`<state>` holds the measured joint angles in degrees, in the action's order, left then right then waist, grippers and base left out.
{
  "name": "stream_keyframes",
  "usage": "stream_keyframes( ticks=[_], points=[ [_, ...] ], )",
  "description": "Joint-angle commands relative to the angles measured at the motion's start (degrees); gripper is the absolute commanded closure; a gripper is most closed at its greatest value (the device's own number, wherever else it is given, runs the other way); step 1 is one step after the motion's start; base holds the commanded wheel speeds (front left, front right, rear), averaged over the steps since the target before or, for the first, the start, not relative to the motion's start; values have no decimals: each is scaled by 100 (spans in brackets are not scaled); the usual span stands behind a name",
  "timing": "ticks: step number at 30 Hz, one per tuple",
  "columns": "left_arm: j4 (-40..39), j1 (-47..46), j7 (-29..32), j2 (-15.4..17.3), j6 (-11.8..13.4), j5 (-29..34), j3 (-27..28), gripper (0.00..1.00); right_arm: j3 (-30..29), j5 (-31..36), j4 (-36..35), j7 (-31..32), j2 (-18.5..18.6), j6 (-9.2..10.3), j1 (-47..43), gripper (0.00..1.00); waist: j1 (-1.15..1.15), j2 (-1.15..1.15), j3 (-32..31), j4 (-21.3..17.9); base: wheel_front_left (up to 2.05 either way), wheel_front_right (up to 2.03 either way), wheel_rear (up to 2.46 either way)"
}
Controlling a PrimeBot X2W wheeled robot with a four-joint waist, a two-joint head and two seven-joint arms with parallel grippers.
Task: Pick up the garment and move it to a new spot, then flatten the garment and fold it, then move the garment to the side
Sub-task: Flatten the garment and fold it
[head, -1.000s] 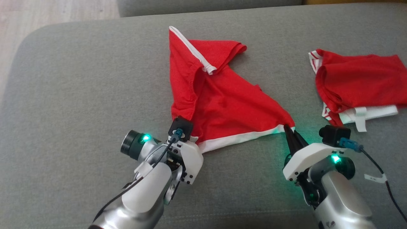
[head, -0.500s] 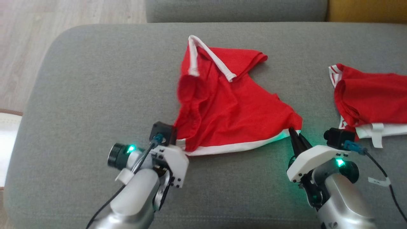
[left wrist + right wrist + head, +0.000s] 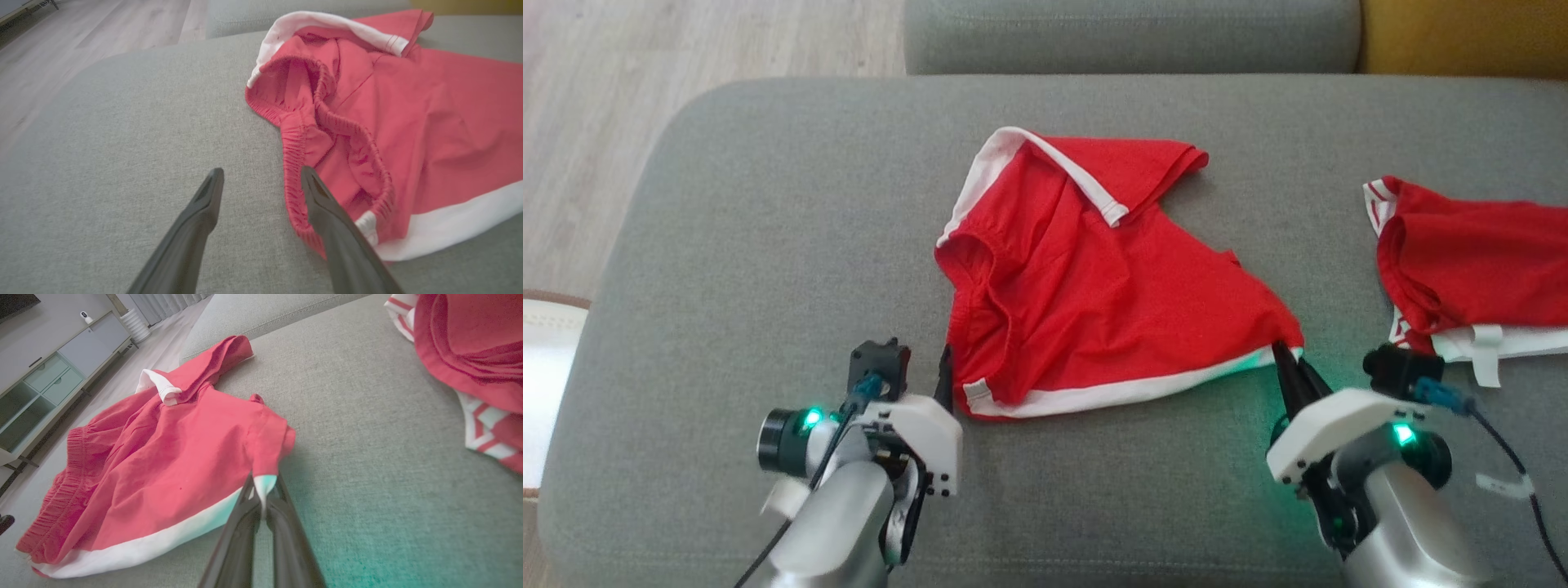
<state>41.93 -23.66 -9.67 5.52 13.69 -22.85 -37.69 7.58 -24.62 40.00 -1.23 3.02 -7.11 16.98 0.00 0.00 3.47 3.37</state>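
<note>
The garment (image 3: 1094,302), red shorts with a white hem and an elastic waistband, lies spread on the grey sofa cushion (image 3: 768,245). My left gripper (image 3: 923,367) stands open just left of its near-left corner. In the left wrist view the garment (image 3: 408,114) lies to the right, and between the fingers of the left gripper (image 3: 261,171) there is bare cushion; the right finger (image 3: 327,212) sits against the waistband edge. My right gripper (image 3: 1282,355) is shut on the near-right hem corner. The right wrist view has the right gripper (image 3: 263,482) pinching the white hem of the garment (image 3: 171,457).
A second red and white garment (image 3: 1470,261) lies bunched at the cushion's right, also in the right wrist view (image 3: 470,347). A grey back cushion (image 3: 1127,33) runs behind. Wooden floor (image 3: 605,82) drops off to the left, with a low cabinet (image 3: 49,367) beyond.
My left gripper has let go of the waistband corner, opened and drawn back to the left. The garment's left side has dropped flat. The right gripper keeps its hold; the head camera has shifted.
</note>
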Motion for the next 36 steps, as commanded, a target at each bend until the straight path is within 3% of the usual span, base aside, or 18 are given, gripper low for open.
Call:
stream_keyframes(
  ticks=[1, 9, 10, 11, 12, 18, 24, 31, 36],
  points=[
    [-242, -136, -157, 125, 10, -22, 221, 0, 102, 9, -226, -37, -14, -37, 53, 100, 0, 0, -64, 18, 0, 0, 0],
    [-1295, 504, -520, 319, -24, -170, 612, 0, 87, -40, -449, -102, -14, -37, -330, 100, 0, 0, -348, 104, 0, 0, 0],
    [-1484, 611, -525, 346, -1, -152, 677, 0, 63, -1, -482, -144, -14, -37, -373, 95, 0, 0, -378, 124, 0, 0, 0],
    [-1703, 721, -527, 368, 24, -113, 747, 0, 30, 36, -506, -172, -14, -37, -419, 25, 0, 0, -411, 144, 0, 0, 0],
    [-1912, 842, -529, 380, 26, -75, 801, 0, 3, 68, -534, -193, -14, -37, -463, 0, 0, 0, -441, 163, 0, 0, 0],
    [-2627, 1383, -531, 403, -77, 141, 917, 0, -168, 196, -774, -265, -14, -37, -676, 0, 0, 0, -507, 226, 0, 0, 0],
    [-2650, 1487, -531, 502, -291, 421, 761, 0, -346, 244, -1092, -244, -14, -37, -822, 0, 0, 0, -490, 172, 0, 0, 0],
    [-2307, 1047, 155, 794, -1023, 709, 92, 0, -468, 306, -1373, -169, -14, -37, -840, 0, 0, 0, -335, -12, 0, 0, 0],
    [-2071, 633, 622, 983, -1244, 931, -137, 0, -560, 298, -1442, -171, -14, -37, -825, 0, 0, 0, -220, -127, 0, 0, 0]
  ],
)
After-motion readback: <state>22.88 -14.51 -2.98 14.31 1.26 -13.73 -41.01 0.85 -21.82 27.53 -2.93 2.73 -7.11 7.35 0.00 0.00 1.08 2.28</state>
